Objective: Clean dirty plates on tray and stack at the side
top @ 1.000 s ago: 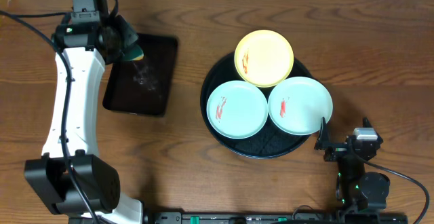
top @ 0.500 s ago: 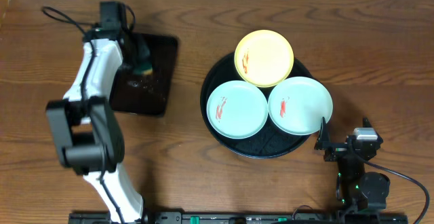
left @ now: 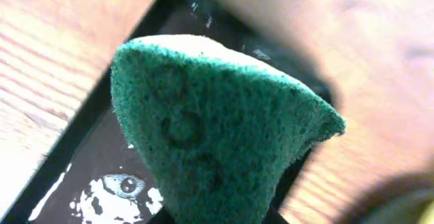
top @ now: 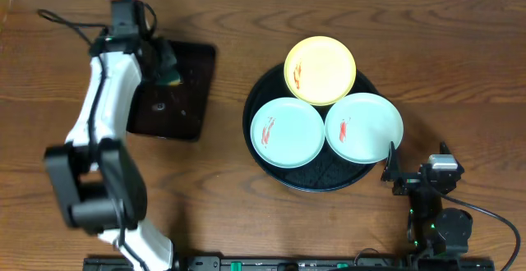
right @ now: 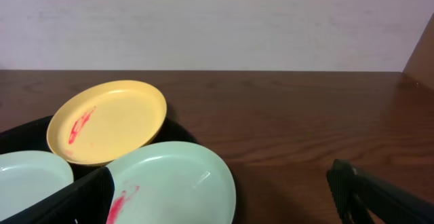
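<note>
The sponge (left: 217, 136) is rough and fibrous, yellow plate (right: 108, 122) smooth, table (right: 285, 115) grained wood.

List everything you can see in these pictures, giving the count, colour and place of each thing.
plates: three, red-smeared, on the round tray; yellow plate at the far rim, light blue-green plate left, paler plate right
round tray: one, black, right of the table's centre
rectangular tray: one, black, wet, far left
sponge: one, green, above the rectangular tray
table: one, brown wood
left gripper: shut on the sponge
right gripper: open, empty, by the round tray's near right rim
</note>
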Robot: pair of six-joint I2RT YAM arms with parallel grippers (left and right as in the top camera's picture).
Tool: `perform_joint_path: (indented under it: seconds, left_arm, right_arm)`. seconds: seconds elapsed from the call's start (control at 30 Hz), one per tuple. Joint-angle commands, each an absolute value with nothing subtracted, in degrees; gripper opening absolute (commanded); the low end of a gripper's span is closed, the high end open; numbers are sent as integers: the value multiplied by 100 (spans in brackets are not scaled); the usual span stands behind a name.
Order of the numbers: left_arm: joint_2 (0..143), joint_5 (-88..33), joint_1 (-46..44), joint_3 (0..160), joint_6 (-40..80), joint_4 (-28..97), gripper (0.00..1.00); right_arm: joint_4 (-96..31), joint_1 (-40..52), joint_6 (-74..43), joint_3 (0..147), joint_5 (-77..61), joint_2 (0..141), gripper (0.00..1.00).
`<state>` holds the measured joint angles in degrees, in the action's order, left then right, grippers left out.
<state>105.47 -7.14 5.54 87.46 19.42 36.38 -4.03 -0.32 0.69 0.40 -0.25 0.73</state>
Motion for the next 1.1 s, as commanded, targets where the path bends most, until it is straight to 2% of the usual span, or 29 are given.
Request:
perform_joint_path:
  seconds: [0.0,0.2,0.3,0.77,0.9,1.07]
  left_arm:
    - [10217,-788,582,8827,1686,3472,7]
    - [10593,-792,578,7935,1605,2290,8]
    - [10709,-797,589,7780,1479,2112,7]
    - [9080,-1052,580,7924,1120,1100,7]
    - [9314,-1052,582,7675,982,1120,8]
    - [10388,-1052,596,7334,797,1164,8]
  right_arm:
    - [-427,-108,137,32,-47,54,99]
    - [-427,-108,137,32,-47,54,99]
    - [-427,-108,137,32,-47,54,99]
    - [-427,-108,137,32,-47,54,99]
    - [-427,-108,137,32,-47,54,99]
    - [-427,-108,137,32,-47,54,99]
